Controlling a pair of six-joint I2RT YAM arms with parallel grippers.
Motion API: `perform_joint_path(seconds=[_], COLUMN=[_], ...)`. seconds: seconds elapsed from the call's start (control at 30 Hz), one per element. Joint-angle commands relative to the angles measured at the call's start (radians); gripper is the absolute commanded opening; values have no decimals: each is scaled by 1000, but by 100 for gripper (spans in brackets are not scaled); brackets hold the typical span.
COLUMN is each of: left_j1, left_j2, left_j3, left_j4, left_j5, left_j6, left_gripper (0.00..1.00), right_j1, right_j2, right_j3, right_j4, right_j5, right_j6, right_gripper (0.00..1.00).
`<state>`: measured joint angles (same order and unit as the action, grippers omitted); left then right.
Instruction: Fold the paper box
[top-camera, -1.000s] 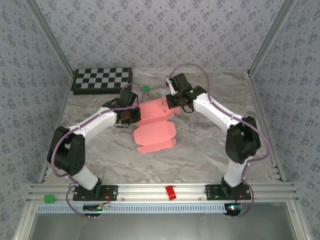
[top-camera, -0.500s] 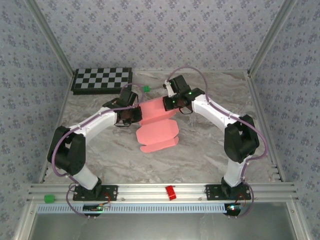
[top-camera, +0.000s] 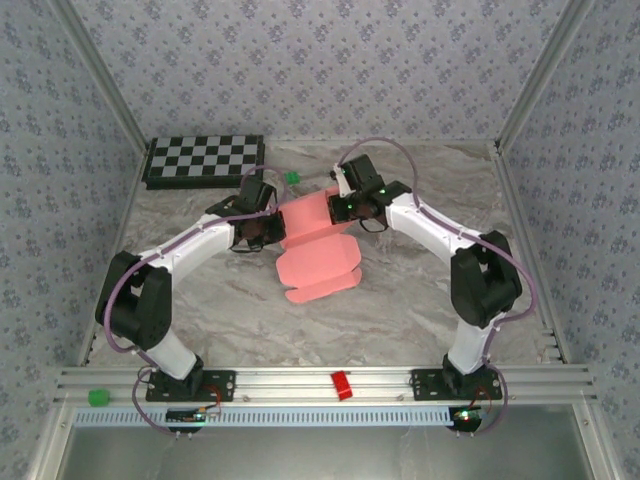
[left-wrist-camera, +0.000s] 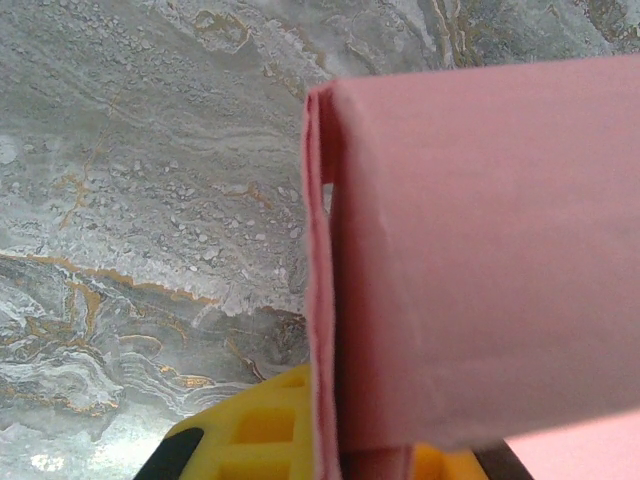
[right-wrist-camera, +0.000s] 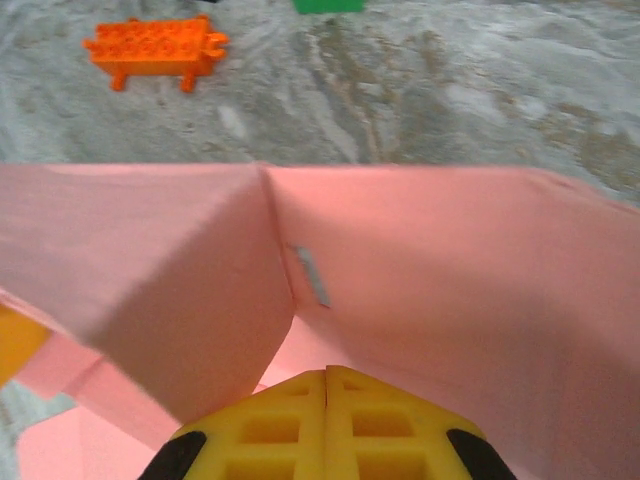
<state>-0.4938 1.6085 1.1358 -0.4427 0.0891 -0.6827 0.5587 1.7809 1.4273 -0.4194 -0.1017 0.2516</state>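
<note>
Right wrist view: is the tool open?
No: on the right tool the two yellow fingers meet along a closed seam, just before the paper box.

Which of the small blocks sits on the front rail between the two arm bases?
The red block, midway along the rail. The near green block sits at its left end; the far green block lies on the table by the checkerboard.

I see the pink paper box (top-camera: 322, 262) near the middle of the table (top-camera: 420, 300), half folded: its far walls stand up, and the near panel with rounded flaps lies flat.
</note>
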Motion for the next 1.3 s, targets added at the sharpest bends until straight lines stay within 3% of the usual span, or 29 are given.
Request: perform_joint_path(seconds=[0.0,0.33,0.67,1.27], left_j1=[-7,-5,-5,-6], left_j2=[9,13,12,18], left_j3=[3,4,5,6], left_j4=[17,14,14,18], left_j5=[4,3,0,6], left_j6=[-6,-5,-5,-6], left_gripper=[0,0,0,0], right_j1=[4,28,38,17], right_j2=[-74,-79,-43,-40], right_j3=[-13,-6,-6,-54], right_j4=[-48,-177,-246,-100], right_j5=[162,335,346,102], right_j6=[5,9,3,49], right_gripper=[5,5,4,4])
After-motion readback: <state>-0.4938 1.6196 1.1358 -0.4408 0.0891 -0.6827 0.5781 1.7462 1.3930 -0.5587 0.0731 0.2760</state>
